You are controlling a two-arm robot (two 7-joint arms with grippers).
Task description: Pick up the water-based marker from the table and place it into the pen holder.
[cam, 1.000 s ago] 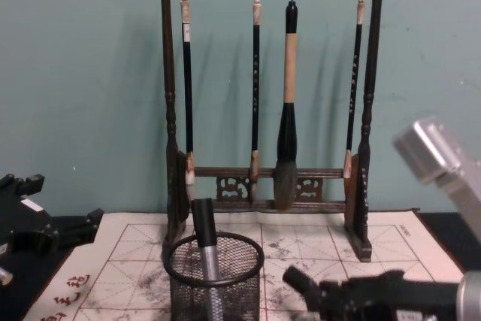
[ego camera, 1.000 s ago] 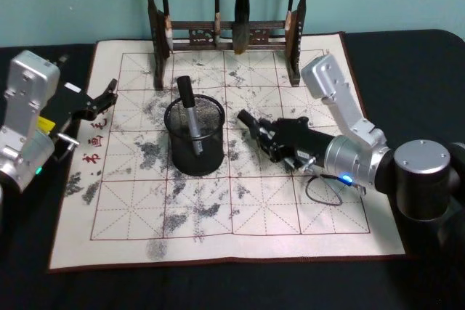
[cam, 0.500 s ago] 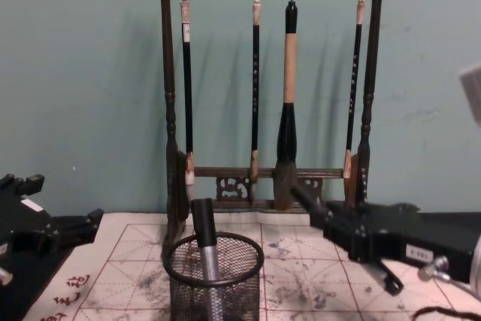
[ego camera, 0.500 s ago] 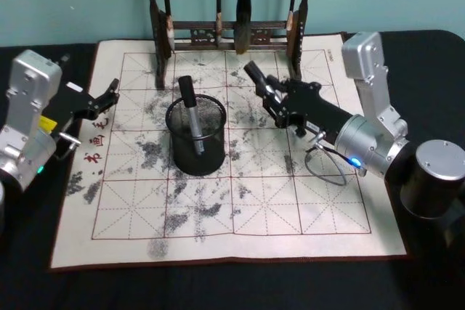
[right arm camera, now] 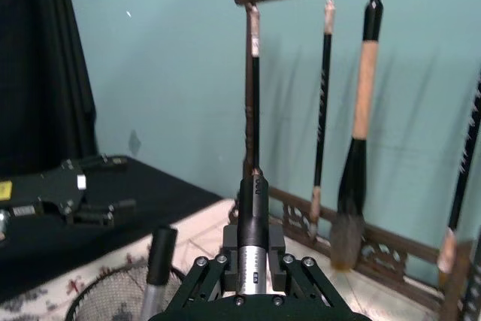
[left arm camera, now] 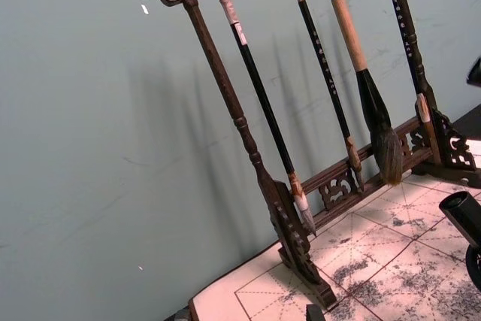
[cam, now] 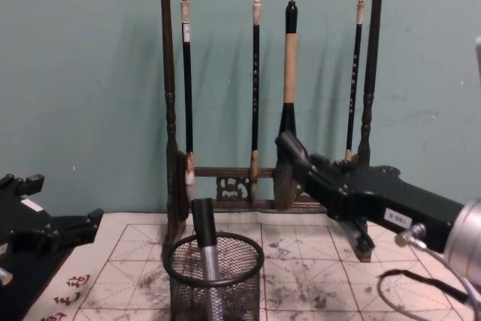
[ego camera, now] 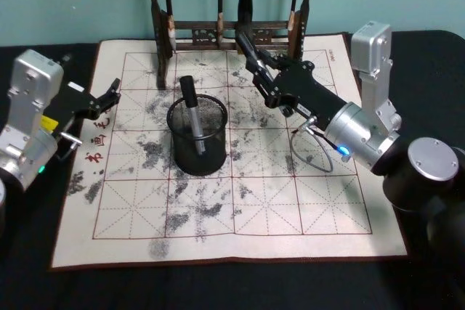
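A: Ink-stained mat [ego camera: 290, 201]; brush rack [cam: 169, 110] at its far edge, top cut off in the head view.
B: We note the right gripper [right arm camera: 253, 246] up beside the rack, clamped on the water-based marker [right arm camera: 254, 201]; its lower end shows below the gripper.
A: Mid-mat, the pen holder [ego camera: 197, 159] holds another marker [ego camera: 190, 110], veiled by mesh.
B: The left gripper [ego camera: 109, 96] sits at the mat's left edge; it is open and empty.

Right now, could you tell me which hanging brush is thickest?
The tan-handled brush, third from the left on the rack; the other three are slim and dark.
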